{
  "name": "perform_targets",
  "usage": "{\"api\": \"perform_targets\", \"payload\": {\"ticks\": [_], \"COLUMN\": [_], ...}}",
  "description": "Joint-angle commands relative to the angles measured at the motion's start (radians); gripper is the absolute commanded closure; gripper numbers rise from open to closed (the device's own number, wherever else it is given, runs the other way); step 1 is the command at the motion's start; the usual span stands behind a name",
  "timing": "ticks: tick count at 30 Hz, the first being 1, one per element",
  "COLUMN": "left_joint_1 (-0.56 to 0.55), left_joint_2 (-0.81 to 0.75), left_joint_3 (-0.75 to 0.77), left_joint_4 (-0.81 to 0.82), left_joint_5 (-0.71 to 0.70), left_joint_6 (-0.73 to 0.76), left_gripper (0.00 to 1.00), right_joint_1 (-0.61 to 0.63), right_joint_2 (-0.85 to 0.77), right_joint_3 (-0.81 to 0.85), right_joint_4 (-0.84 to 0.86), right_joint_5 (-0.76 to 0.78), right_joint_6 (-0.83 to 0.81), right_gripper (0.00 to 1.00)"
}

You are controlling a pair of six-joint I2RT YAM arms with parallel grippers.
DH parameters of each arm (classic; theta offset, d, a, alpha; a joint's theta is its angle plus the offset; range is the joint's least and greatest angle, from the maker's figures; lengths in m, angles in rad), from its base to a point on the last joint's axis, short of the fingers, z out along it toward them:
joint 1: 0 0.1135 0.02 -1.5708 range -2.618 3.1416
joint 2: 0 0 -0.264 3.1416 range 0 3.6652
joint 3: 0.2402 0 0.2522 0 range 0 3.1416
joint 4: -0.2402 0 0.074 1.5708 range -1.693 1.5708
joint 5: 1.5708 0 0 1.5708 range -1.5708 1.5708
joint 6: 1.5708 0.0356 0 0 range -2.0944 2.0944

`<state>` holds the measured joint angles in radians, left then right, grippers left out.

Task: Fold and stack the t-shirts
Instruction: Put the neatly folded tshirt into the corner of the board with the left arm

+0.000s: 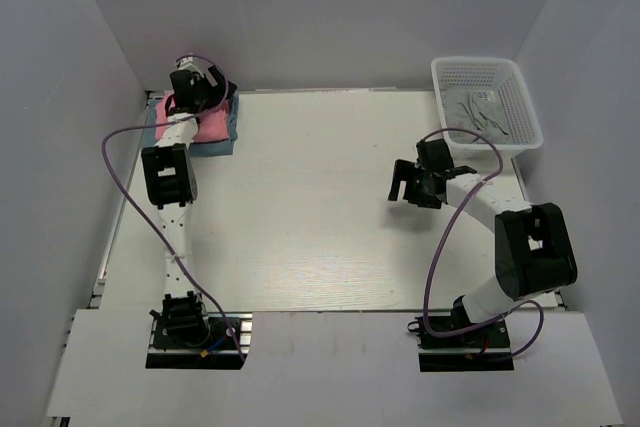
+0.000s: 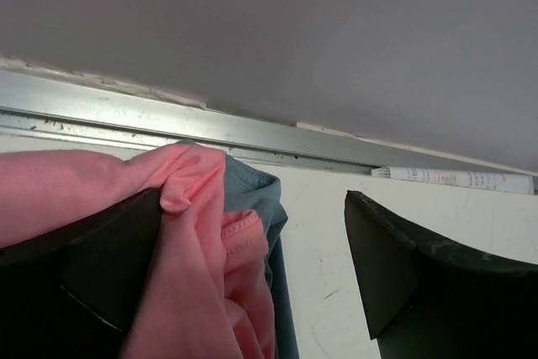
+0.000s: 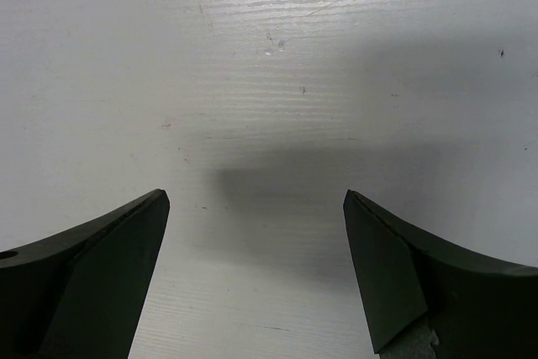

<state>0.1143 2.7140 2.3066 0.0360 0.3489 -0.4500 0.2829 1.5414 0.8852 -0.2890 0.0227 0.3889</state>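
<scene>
The left gripper (image 2: 253,199) is seen with its jaws spread wide, nothing pinched. The salmon pink t-shirt (image 2: 193,182) is bunched against the inner face of the left-hand finger (image 2: 92,275). Soft, matte knit is shown, rumpled into rounded folds, with a stitched hem curling into the gap. The dusty teal-blue t-shirt (image 2: 250,184) is found under it, peeking out toward the middle of the gap, with a thin edge trailing down. The right-hand finger (image 2: 420,283) is kept apart from both cloths, over the bare table (image 2: 319,250). Beyond the fingertips a brushed metal rail (image 2: 168,119) is laid along a grey wall. On it, past the right-hand finger, lies a white strip (image 2: 450,177) whose print is too small to be read.

Over to the right gripper (image 3: 255,195): jaws spread wide too, nothing between them but white tabletop, finely grained and lightly speckled. Both dark fingers are wedge-shaped and smooth. From above, a white perforated plastic basket (image 1: 485,60) is seen just beyond this gripper. The shirts are stacked far off under the other one.
</scene>
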Motion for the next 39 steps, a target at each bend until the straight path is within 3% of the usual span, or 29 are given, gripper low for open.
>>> {"api": "perform_targets", "payload": {"ticks": [1, 7, 11, 15, 17, 18, 21, 26, 30, 35, 39], "left_joint_1": [0.002, -0.007, -0.042, -0.099, -0.126, -0.139, -0.211, -0.289, -0.289, -0.289, -0.289], "left_joint_2": [-0.158, -0.359, -0.572, -0.788, -0.906, -1.041, -1.241, -1.595, -1.728, -1.807, -1.867], "left_joint_3": [-0.067, -0.019, -0.168, -0.358, -0.589, -0.786, -1.168, -1.536, -1.564, -1.604, -1.625], "left_joint_4": [0.007, -0.172, -0.217, -0.359, -0.351, -0.296, -0.156, -0.199, -0.260, -0.210, -0.150], "left_joint_5": [0.013, 0.002, -0.098, -0.214, -0.232, -0.241, -0.231, -0.323, -0.447, -0.366, -0.334], "left_joint_6": [0.024, 0.047, 0.088, 0.068, -0.020, -0.045, -0.087, -0.115, -0.090, -0.053, -0.070], "left_gripper": [0.00, 0.00, 0.00, 0.00, 0.00, 0.00, 0.00, 0.00, 0.00, 0.00, 0.00], "right_joint_1": [0.004, 0.002, 0.002, 0.004, 0.002, 0.002, 0.001, 0.001, -0.002, -0.001, -0.001], "right_joint_2": [-0.067, -0.110, -0.153, -0.219, -0.245, -0.300, -0.394, -0.539, -0.675, -0.818, -0.843], "right_joint_3": [0.011, 0.002, -0.072, -0.124, -0.167, -0.178, -0.251, -0.356, -0.425, -0.474, -0.545], "right_joint_4": [0.002, 0.010, 0.056, 0.092, 0.112, 0.119, 0.151, 0.217, 0.264, 0.271, 0.333], "right_joint_5": [-0.007, -0.012, -0.064, -0.110, -0.118, -0.116, -0.122, -0.129, -0.113, -0.092, -0.162], "right_joint_6": [-0.011, -0.062, -0.051, -0.038, -0.025, -0.022, -0.004, 0.048, 0.073, 0.062, 0.061], "right_gripper": [0.10, 0.10, 0.10, 0.10, 0.10, 0.10, 0.10, 0.10, 0.10, 0.10, 0.10]}}
